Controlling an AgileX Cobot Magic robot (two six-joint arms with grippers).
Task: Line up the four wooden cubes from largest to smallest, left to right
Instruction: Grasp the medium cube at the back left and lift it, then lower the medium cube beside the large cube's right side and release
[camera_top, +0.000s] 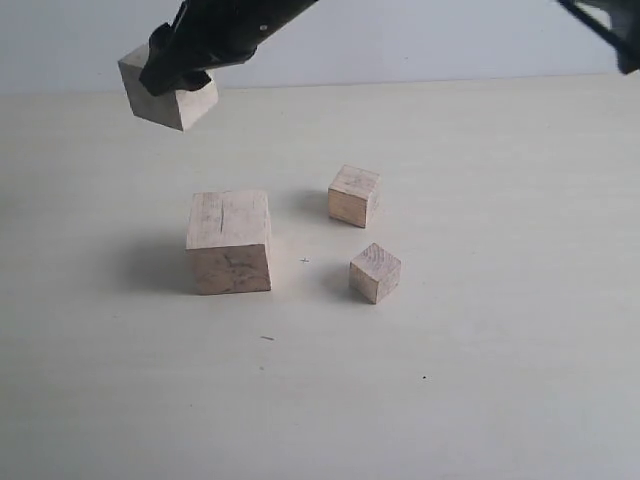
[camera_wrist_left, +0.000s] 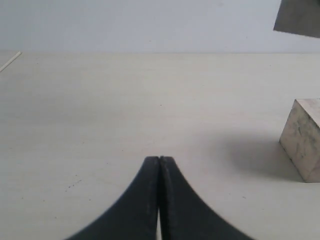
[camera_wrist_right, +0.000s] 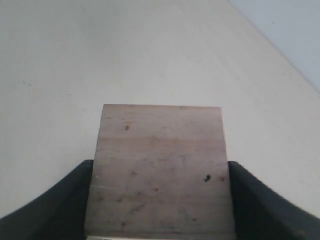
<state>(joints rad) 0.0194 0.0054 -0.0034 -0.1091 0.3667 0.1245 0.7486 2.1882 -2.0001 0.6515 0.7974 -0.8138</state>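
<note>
My right gripper reaches across to the far left and is shut on a mid-sized wooden cube, holding it in the air above the table. The right wrist view shows that cube clamped between both black fingers. The largest cube, with a dark crack on top, rests on the table. To its right sit two smaller cubes, one farther back and one nearer. My left gripper is shut and empty, raised over the table, with the largest cube off to one side.
The pale table ends at a light wall behind. A dark arm part crosses the top right corner. In the left wrist view the lifted cube hangs above the table.
</note>
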